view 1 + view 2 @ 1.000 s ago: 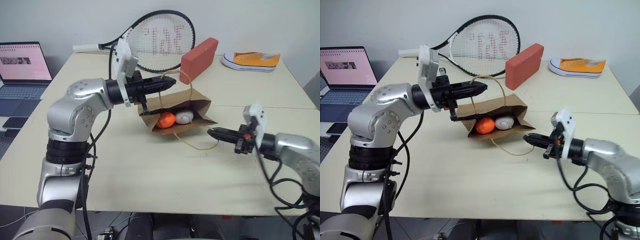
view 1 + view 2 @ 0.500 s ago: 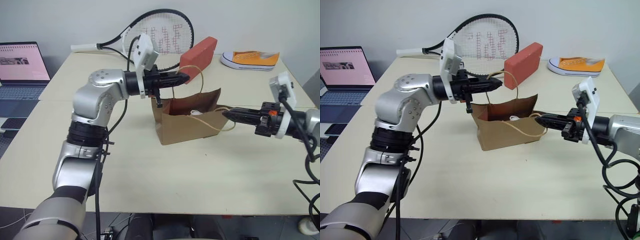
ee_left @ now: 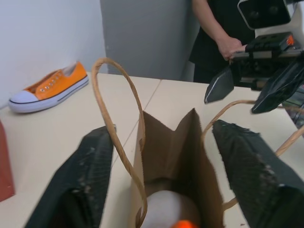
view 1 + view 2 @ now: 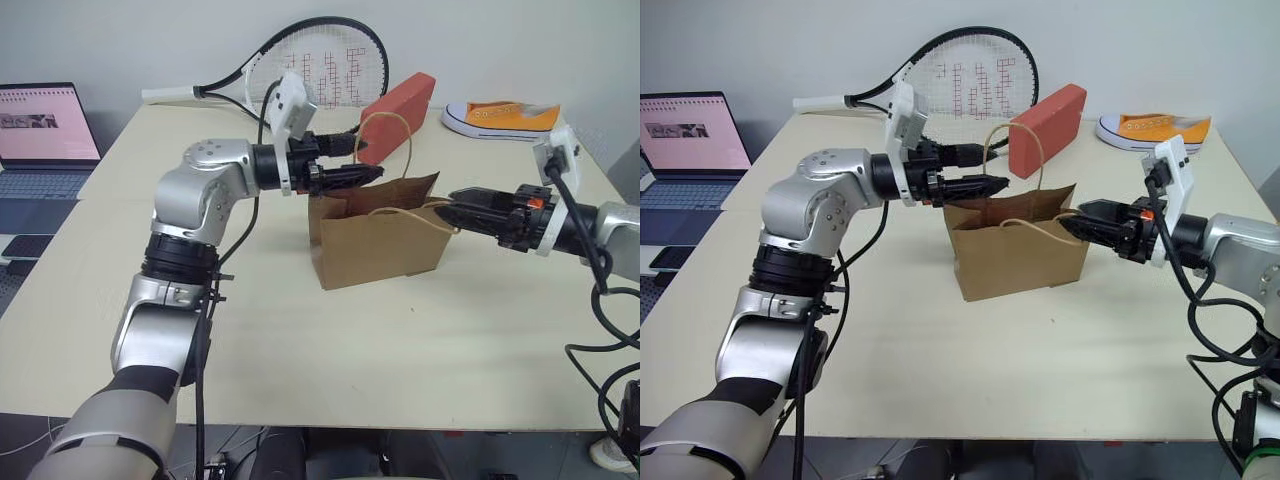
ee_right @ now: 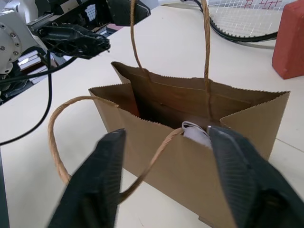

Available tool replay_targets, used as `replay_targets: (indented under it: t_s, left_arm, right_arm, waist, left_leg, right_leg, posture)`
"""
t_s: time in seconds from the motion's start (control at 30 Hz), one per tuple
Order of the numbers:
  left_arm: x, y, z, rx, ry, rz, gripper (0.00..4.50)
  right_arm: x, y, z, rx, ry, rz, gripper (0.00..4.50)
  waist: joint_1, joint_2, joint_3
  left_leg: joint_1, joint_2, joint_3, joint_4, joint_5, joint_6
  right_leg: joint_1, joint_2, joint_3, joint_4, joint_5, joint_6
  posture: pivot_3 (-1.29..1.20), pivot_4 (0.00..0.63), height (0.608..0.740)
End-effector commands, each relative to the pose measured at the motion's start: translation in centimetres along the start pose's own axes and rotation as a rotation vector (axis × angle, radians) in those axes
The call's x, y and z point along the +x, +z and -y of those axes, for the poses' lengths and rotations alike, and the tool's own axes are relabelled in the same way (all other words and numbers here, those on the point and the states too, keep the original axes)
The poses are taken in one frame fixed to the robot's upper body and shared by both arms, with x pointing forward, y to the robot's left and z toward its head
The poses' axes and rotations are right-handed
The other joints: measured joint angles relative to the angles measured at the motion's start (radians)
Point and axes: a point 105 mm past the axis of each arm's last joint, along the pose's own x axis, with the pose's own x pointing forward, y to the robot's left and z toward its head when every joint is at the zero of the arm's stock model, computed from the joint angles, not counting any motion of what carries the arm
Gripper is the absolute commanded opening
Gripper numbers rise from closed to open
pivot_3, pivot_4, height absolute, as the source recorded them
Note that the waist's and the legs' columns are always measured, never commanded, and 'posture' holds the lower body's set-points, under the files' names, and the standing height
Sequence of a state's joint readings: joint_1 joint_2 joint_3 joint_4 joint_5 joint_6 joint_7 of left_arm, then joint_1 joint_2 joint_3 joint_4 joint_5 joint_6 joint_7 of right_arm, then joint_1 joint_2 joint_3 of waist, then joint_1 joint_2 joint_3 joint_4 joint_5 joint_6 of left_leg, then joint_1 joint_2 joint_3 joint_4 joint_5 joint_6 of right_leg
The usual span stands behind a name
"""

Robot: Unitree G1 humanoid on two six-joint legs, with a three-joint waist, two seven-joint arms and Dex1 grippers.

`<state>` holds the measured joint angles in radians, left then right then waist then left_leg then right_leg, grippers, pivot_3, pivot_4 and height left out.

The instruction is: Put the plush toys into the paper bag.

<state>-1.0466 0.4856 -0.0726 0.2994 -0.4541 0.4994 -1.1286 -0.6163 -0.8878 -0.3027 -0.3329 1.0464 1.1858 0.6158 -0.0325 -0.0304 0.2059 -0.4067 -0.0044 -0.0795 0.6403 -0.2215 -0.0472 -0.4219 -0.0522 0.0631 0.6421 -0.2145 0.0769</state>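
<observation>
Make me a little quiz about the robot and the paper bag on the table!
1. True or false: the paper bag stands upright on the table.
2. What lies inside the bag? A) the orange shoe B) the soft toys C) the red block
3. Fill in: both the left hand and the right hand have their fingers ____.

Key: 1 true. 2 B: the left wrist view shows a white toy with a bit of orange beside it, down in the bag. 3 open, one hand at each end of the bag's top.
</observation>
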Motion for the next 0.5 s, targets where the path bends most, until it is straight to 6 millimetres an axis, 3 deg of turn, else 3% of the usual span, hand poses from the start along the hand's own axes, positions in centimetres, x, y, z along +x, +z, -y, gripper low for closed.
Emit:
replay_targets:
  t_s: [0.03, 0.23, 0.37, 0.5]
  left_arm:
    - [-1.4, 1.6, 0.3, 0.102, 0.01, 0.028, 4.5]
    - [-4.2, 1.8, -0.2, 0.136, 0.095, 0.027, 4.5]
    - [-7.3, 1.1, -0.2, 0.115, 0.186, 0.017, 4.5]
    - [-8.4, -1.4, 2.3, 0.053, 0.172, -0.012, 4.5]
  right_arm:
    - [-2.0, 2.0, 0.4, -0.131, -0.032, 0.032, 4.44]
    - [-3.9, 3.2, 1.7, -0.265, -0.085, 0.02, 4.48]
    - [-4.5, 2.2, 0.2, -0.389, -0.015, -0.026, 4.48]
    - [-3.8, 0.7, -1.8, -0.393, 0.074, -0.041, 4.48]
  waist:
    - [0.0, 0.0, 0.0]
    - [-0.002, 0.0, 0.0]
    - [-0.005, 0.0, 0.0]
    - [-0.004, 0.0, 0.0]
  left_leg:
    - [0.0, 0.0, 0.0, 0.0, 0.0, 0.0]
    - [0.0, 0.0, 0.0, 0.001, 0.0, 0.0]
    - [0.001, 0.001, 0.001, 0.0, 0.0, 0.0]
    - [0.001, 0.001, 0.0, 0.0, 0.0, 0.0]
  right_leg:
    - [0.0, 0.0, 0.0, 0.0, 0.0, 0.0]
    - [0.0, 0.0, 0.0, 0.0, 0.0, 0.0]
    - [0.0, 0.0, 0.0, 0.0, 0.0, 0.0]
    - [0.0, 0.0, 0.0, 0.001, -0.001, 0.0]
  posture:
    - [0.0, 0.15, 0.74]
    - [0.0, 0.15, 0.74]
    - [0.0, 0.15, 0.74]
    - [0.0, 0.15, 0.74]
